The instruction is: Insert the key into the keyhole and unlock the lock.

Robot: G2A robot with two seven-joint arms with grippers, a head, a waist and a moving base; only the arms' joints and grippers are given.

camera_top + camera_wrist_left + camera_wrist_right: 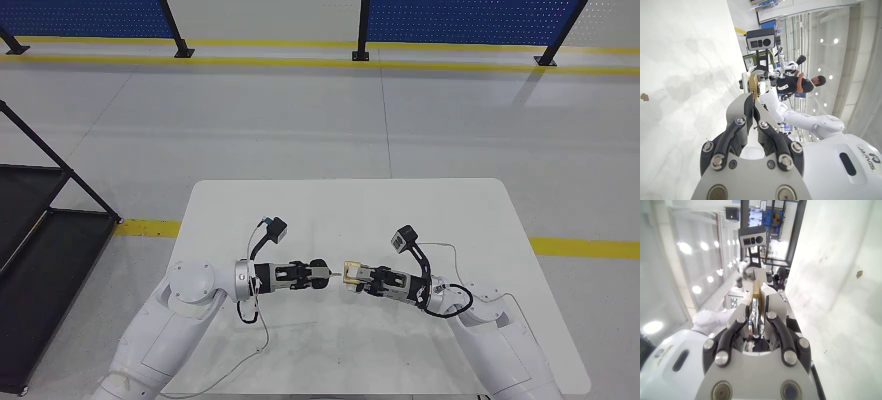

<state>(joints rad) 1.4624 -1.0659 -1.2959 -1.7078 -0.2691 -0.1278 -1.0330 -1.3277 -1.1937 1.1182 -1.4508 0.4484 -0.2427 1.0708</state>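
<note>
Lock (352, 271) is held off the table (450, 210), over its middle, in the right gripper (368, 277). In the right wrist view I see the right gripper (755, 306) with its fingers (770, 306) pinching the lock (755, 289) from both sides. The brass body points away from the wrist and the shiny metal part lies back between the fingers.

I note the left gripper (318, 271) facing it, tip to tip, at the same height; the two arms come in from opposite sides and meet in a near-straight line. In the left wrist view the left gripper (753, 100) has its fingers (748, 106) pressed together, the dark pads meeting in a narrow seam. Its tip stops a little short of the lower face of the lock (753, 85). The pads pinch the key, which sticks out across the gap towards the lock.

I record one brown speck (644, 97) on the white tabletop, well apart from both grippers, and the same speck (859, 274) in the right wrist view. A black rack (40, 250) stands on the floor beside the table.
</note>
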